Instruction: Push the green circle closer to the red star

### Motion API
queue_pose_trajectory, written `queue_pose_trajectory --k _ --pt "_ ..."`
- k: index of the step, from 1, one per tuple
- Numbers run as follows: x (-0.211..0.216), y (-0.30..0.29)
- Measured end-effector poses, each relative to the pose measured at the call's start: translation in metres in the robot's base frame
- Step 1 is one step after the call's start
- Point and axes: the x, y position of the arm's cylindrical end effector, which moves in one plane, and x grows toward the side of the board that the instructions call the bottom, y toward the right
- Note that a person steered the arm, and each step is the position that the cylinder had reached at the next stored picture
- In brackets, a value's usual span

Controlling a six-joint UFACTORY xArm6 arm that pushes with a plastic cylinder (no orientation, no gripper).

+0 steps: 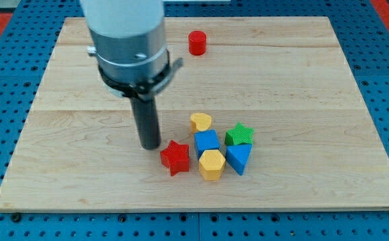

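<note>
At the view's bottom, you saw the front edge of the pale wooden board running almost the full width, with a blue perforated table framing it on every side. Just above that edge lay a strip of bare wood.

Next came a tight cluster of 6 blocks, right of centre. The yellow hexagon sat lowest, with the red star just beside it on the view's left and the blue triangle touching or nearly touching it on the view's right. Behind them were the blue cube and the green star, and the yellow heart capped the group.

My tip stood on the wood just to the upper left of the red star, close to it; whether the 2 touched could not be told. The arm ended in that bare dark rod, which held nothing and had no jaws to open or close.

The green circle could not be made out anywhere in this view, so you had no position for it.

Wide bare wood stretched to the view's left of the rod and to the right of the cluster. Farther up, 1 red cylinder stood alone near the board's top edge, well apart from the rest.
</note>
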Motion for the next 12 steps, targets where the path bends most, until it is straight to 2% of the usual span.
queue_pose_trajectory --k 1,2,4,5,6,7,8,10,11,12 --pt "-0.068 -0.038" --pt "-0.151 -0.051" --pt "-0.243 -0.189" --pt "-0.299 -0.193" --pt "-0.31 -0.123" --pt "-0.31 -0.029" --pt "-0.301 0.014" --pt "-0.196 0.001" --pt "-0.227 0.001" --pt "-0.234 0.009"
